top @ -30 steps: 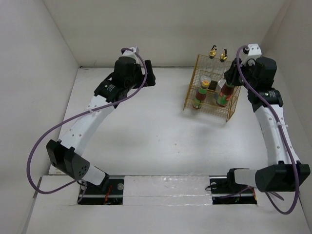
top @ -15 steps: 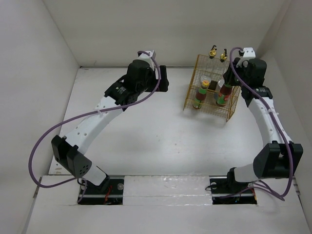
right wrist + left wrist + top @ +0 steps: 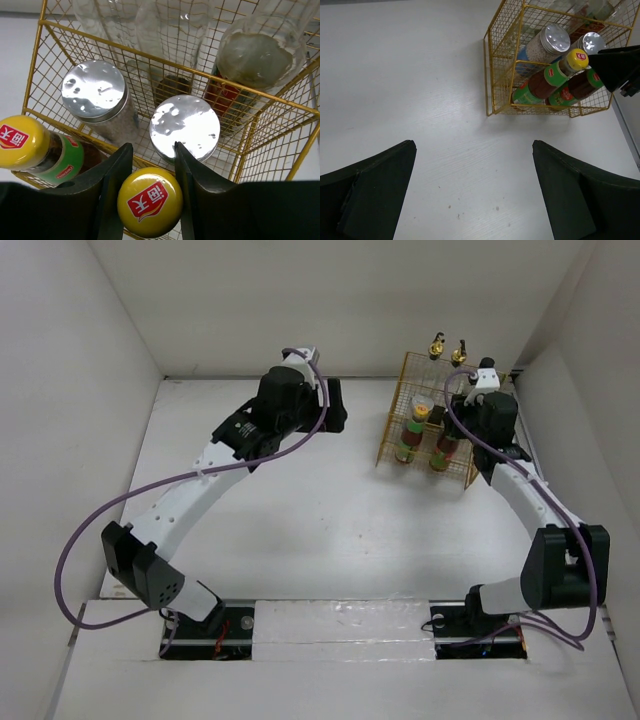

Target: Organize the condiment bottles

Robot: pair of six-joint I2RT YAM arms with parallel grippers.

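Gold wire basket [image 3: 388,440] stands far right on the table in the top view, with two gold-topped cruets [image 3: 437,345] at its back. My right gripper [image 3: 450,435] reaches into its right side; my left gripper [image 3: 333,405] is well apart.

Left wrist view: my left fingers are spread wide above the table [image 3: 420,75], holding nothing. Two silver-lidded shakers [image 3: 555,39] sit inside the basket.

Right wrist view: my right fingers are clamped on a yellow-capped sauce bottle [image 3: 150,201] in the front row, near its twin [image 3: 22,141].

Judgement: nearly complete, release outstanding. The dark bottle I cannot confirm.
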